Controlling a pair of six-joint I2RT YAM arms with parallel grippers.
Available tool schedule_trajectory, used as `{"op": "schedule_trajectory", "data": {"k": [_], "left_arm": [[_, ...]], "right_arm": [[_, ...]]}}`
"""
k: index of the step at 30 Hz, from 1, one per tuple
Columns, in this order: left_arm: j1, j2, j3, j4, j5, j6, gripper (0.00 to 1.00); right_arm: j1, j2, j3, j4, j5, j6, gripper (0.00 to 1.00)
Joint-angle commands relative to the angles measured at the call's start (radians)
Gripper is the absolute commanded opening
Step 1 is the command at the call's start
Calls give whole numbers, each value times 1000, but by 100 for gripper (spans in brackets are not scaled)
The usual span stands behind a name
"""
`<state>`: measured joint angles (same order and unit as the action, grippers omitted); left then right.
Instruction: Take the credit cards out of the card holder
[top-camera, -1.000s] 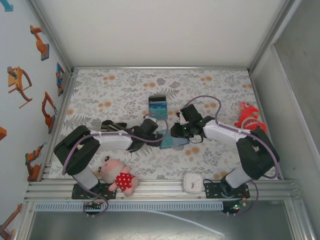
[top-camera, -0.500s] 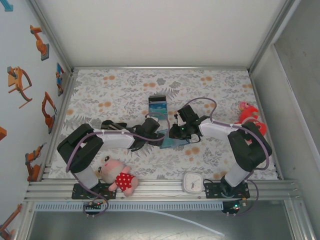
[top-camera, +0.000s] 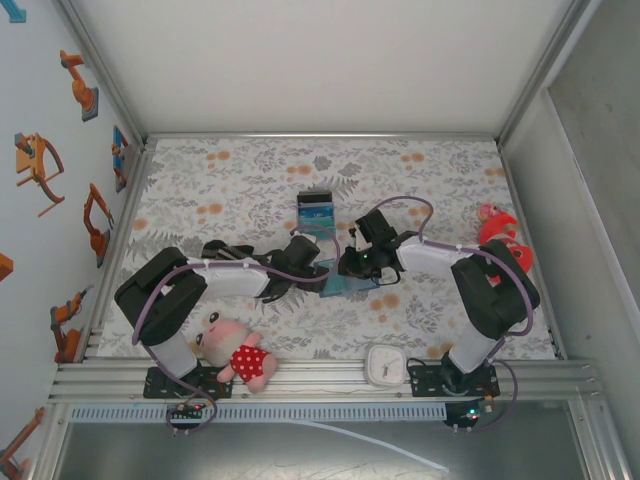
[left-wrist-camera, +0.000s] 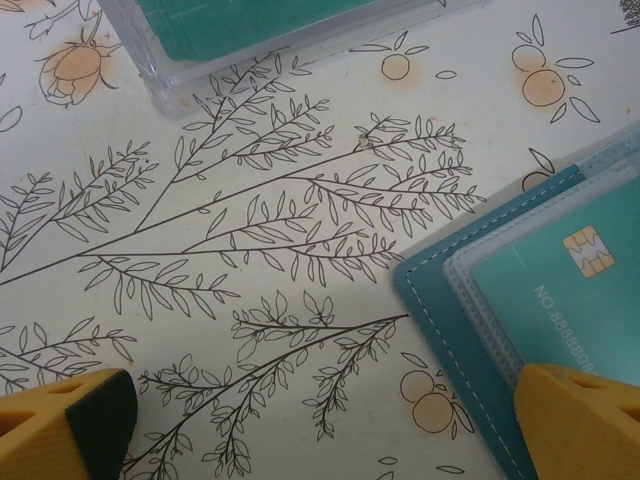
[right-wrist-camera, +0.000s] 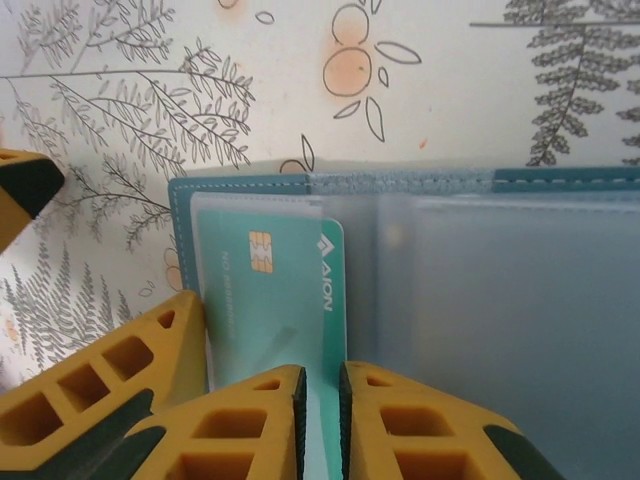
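Right, my right gripper (right-wrist-camera: 321, 385) is about to pinch the teal credit card (right-wrist-camera: 270, 300), fingers still a little apart at the card's right edge. That card is sitting partway in the left clear sleeve of the card holder (right-wrist-camera: 500, 180), chip and lettering showing, its right edge poking past the sleeve. The holder is lying open and flat on the floral table (top-camera: 220, 190), around the middle, between my two arms. Over on the left, my left gripper (left-wrist-camera: 320, 400) is standing wide open and gripping nothing. Its right finger (left-wrist-camera: 585, 425) is covering the holder's left edge, though I cannot tell whether it is pressing, and its left finger is hanging over bare tablecloth. Just beyond the holder, on the far side, a stack of credit cards (top-camera: 316, 212) is resting in a clear case. Off to the sides, a pink doll (top-camera: 237, 350), a white clock (top-camera: 383, 365) and a red plush (top-camera: 497, 235) are sitting well apart from the holder.
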<state>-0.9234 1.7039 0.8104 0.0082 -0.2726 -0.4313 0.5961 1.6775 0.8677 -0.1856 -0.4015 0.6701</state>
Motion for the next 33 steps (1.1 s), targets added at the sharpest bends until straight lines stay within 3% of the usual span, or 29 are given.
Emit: {"op": "schedule_trajectory", "data": {"k": [1, 19, 33], "left_arm": [[-9, 24, 21, -55, -19, 15, 97], [-14, 24, 30, -78, -34, 15, 97], [-23, 36, 44, -84, -36, 17, 97]], "right_arm": [[-13, 19, -15, 37, -28, 27, 16], [-31, 8, -52, 53, -22, 29, 16], [-35, 23, -87, 161, -110, 54, 12]]}}
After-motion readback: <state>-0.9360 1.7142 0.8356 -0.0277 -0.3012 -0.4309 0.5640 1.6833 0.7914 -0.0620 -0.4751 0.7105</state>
